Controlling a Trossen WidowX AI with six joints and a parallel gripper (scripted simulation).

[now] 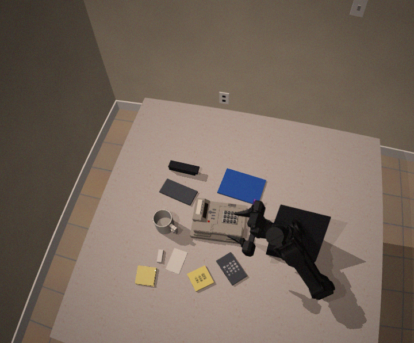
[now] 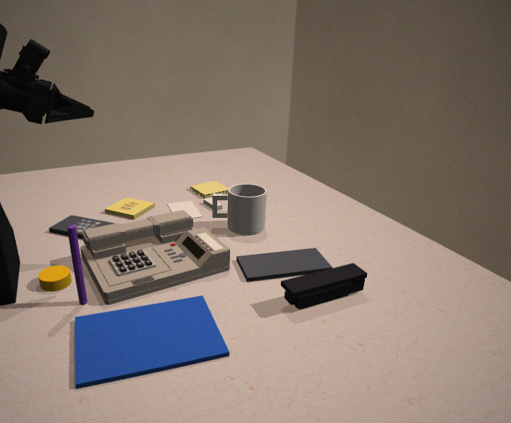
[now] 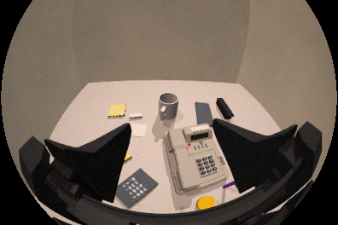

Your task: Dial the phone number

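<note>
The gripper [image 1: 237, 227] hangs high above the table [image 1: 310, 176] with its two fingers spread wide and nothing between them; in the top view one fingertip shows over the keypad [image 1: 229, 216] and the other past the phone's near edge, yet the exterior view shows the gripper [image 2: 71, 108] well above everything. The desk phone [image 2: 155, 259] sits near the middle of the table, its handset [image 2: 137, 231] lying in the cradle along one side and the dark keys [image 2: 133, 262] facing up. A yellow note [image 1: 199, 278] with printed digits lies flat near the phone, next to a dark calculator [image 1: 231, 268]. A grey mug [image 2: 246, 209] stands upright beyond the phone, a blue book [image 2: 146, 338] lies flat beside it, and a purple stick [image 2: 77, 264] stands upright just beside the phone's corner, near a yellow disc [image 2: 55, 277].
</note>
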